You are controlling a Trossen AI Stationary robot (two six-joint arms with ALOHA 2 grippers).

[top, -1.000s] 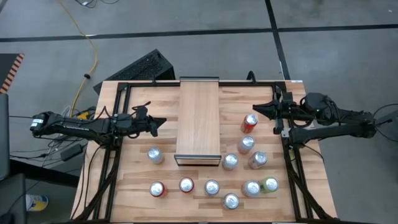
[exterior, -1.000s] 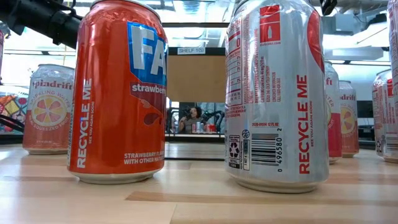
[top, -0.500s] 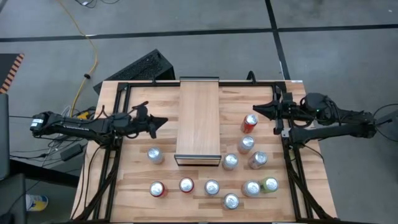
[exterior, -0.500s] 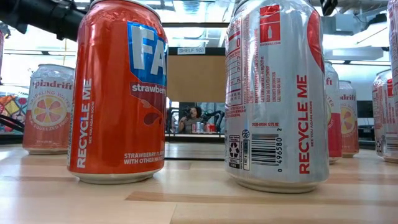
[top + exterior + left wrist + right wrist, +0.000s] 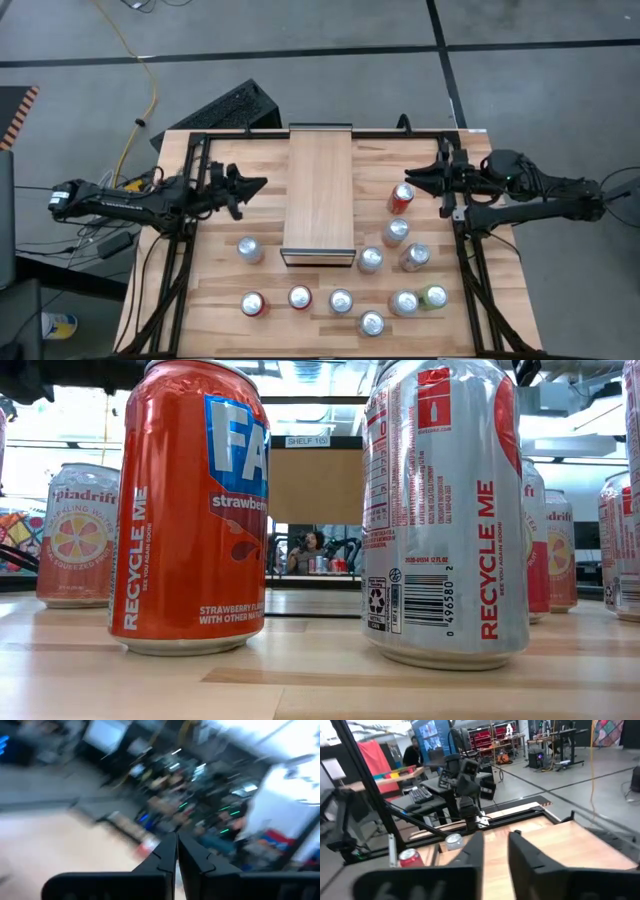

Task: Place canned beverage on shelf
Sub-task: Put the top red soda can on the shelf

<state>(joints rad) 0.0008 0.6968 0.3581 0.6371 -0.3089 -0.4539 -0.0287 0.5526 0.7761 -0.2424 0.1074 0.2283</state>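
- Left wrist view is pretty much all smear. Beyond the left gripper [image 5: 176, 851] the room is streaks, and a small red-and-white thing [image 5: 145, 847] just ahead of the fingertips can't be identified.
- Low view: the orange strawberry can [image 5: 190, 510] hides part of the shelf [image 5: 315, 485] behind it. Its top rim is cut off by the frame.
- The silver can [image 5: 447, 510] next to it is cropped on top too.
- A can [image 5: 633, 490] at the far edge shows only a sliver.
- From above, the labels of the cans near the right gripper [image 5: 432, 180] are too small to read.
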